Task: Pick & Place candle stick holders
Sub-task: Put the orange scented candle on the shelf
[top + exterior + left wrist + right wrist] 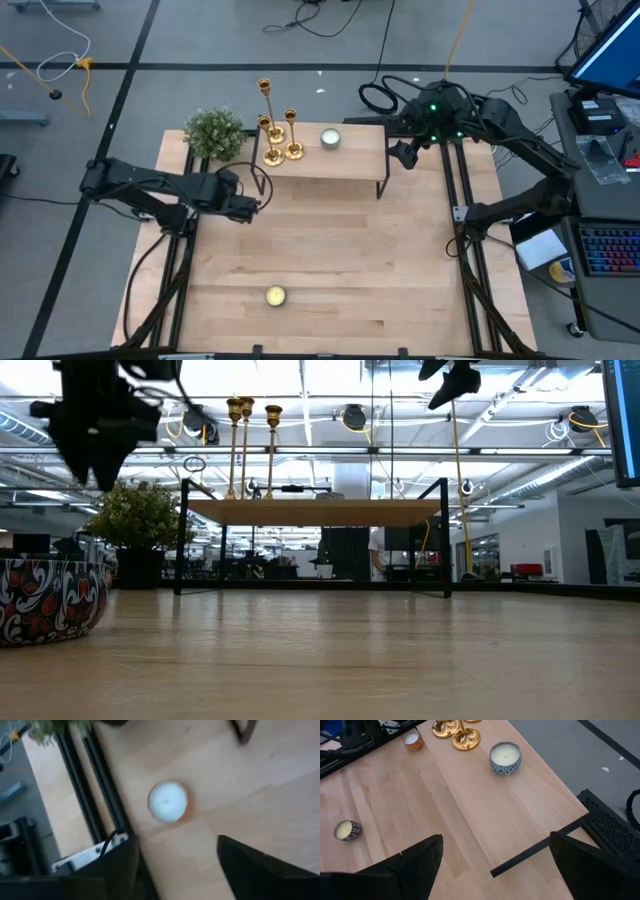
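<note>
The wide table [330,250] middle lies open. At twelve o'clock the raised shelf [355,160] blocks passage, crowded at its eleven o'clock end by three candle stick holders [278,135], a plant [214,132] and a candle tin [330,139]. A small candle [275,296] sits alone at six o'clock.

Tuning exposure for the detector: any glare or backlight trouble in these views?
Low view: ceiling lights behind turn the left gripper into a black silhouette; the candle stick holders read gold. High view: even light, no hard shadows on the table. Right wrist view: the candle in its tin is evenly lit, no glare.
</note>
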Robot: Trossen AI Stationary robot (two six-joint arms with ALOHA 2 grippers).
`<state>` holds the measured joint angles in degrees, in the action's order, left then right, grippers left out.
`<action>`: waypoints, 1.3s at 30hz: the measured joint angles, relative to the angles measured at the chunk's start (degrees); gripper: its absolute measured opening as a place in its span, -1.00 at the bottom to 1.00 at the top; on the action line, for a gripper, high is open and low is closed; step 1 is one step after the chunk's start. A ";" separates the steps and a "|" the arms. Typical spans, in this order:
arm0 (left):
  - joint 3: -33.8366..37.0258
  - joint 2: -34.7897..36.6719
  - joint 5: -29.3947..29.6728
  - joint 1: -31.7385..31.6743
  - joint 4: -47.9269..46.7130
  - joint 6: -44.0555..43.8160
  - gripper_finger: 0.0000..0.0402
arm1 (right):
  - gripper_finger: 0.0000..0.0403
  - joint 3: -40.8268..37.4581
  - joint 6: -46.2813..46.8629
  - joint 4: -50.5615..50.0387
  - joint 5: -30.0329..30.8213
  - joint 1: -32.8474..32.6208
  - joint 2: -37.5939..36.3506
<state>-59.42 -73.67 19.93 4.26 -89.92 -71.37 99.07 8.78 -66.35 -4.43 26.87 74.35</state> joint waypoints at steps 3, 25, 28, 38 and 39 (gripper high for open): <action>2.21 0.00 -2.91 -1.72 0.27 2.46 0.57 | 0.77 0.00 0.00 0.01 -0.06 0.00 0.00; 2.80 -0.04 0.88 -9.21 4.38 5.94 0.95 | 0.77 0.00 1.05 0.07 -0.11 0.00 0.00; 3.48 -0.02 0.41 -11.03 7.10 9.17 0.94 | 0.77 0.00 1.05 0.07 -0.11 0.00 0.00; 11.68 -0.04 -3.82 -17.93 11.93 14.93 0.94 | 0.77 0.00 1.07 0.09 -0.13 0.00 0.00; 11.64 -0.03 -3.80 -18.48 13.16 16.37 0.94 | 0.77 0.00 1.05 0.09 -0.13 0.00 0.00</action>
<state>-47.78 -73.70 16.12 -14.22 -76.76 -55.00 99.07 9.82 -66.26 -4.56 26.87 74.35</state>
